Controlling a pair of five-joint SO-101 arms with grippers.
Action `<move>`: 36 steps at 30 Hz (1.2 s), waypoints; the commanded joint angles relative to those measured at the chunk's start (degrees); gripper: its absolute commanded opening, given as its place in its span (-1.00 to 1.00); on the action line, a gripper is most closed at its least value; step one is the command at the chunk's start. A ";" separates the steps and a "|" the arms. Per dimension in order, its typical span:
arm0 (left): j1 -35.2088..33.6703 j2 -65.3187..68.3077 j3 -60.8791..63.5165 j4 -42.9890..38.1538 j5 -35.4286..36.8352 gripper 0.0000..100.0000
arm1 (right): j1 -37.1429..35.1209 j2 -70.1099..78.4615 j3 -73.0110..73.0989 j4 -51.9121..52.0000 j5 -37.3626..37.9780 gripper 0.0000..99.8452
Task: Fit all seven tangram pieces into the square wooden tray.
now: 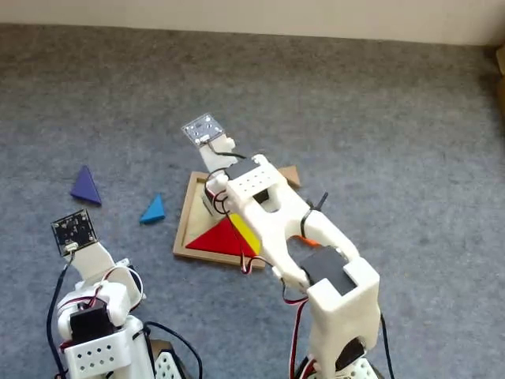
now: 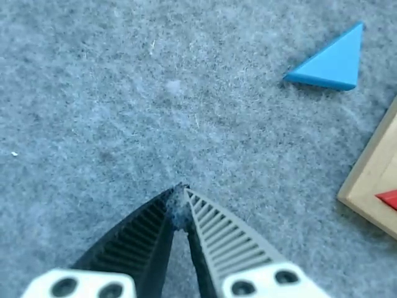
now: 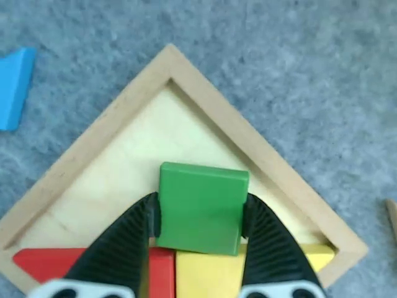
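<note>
Progress: partial. Right gripper [image 3: 200,214] is clamped on the green square [image 3: 203,197], one black finger on each of two opposite sides, over the inside of the tray [image 3: 260,149]. Whether the square already rests on the tray floor cannot be told. Directly under the finger bases lie the red triangle [image 3: 37,261] and the yellow piece [image 3: 211,276], side by side and touching along one tray corner; the square's near edge overlaps or abuts both. So two pieces seated and a third in hand. Outside the tray: the blue triangle [image 1: 153,211], on the carpet [image 2: 124,93] just beside the tray rim, and the purple triangle [image 1: 85,186], farther out the same way. The other two pieces, one orange and one wood-coloured, lie outside the tray by the right arm, and the arm covers part of the tray in the high view. Left gripper [image 2: 181,198] is closed on nothing, tips together just above the carpet, with the blue triangle ahead of the tips and off to one side, and a tray corner beside it. Room: bare tray floor lies ahead of the right jaws up to the far corner, so judged ample space to slide the square forward. The rim walls converge there, and the square would likely meet the rim before the finger tips do. Open carpet all round the left jaws.
</note>
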 commanded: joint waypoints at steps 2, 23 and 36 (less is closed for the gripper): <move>-0.92 -2.42 1.10 0.18 0.44 -0.99 | -0.84 -0.66 -3.21 -0.48 0.62 -0.81; -4.53 -2.42 1.10 0.18 0.44 -0.99 | 0.92 -2.07 -18.86 25.45 0.62 -0.60; -4.62 -2.42 1.10 0.18 0.44 -0.99 | 12.26 -12.18 -5.85 8.84 0.53 -0.60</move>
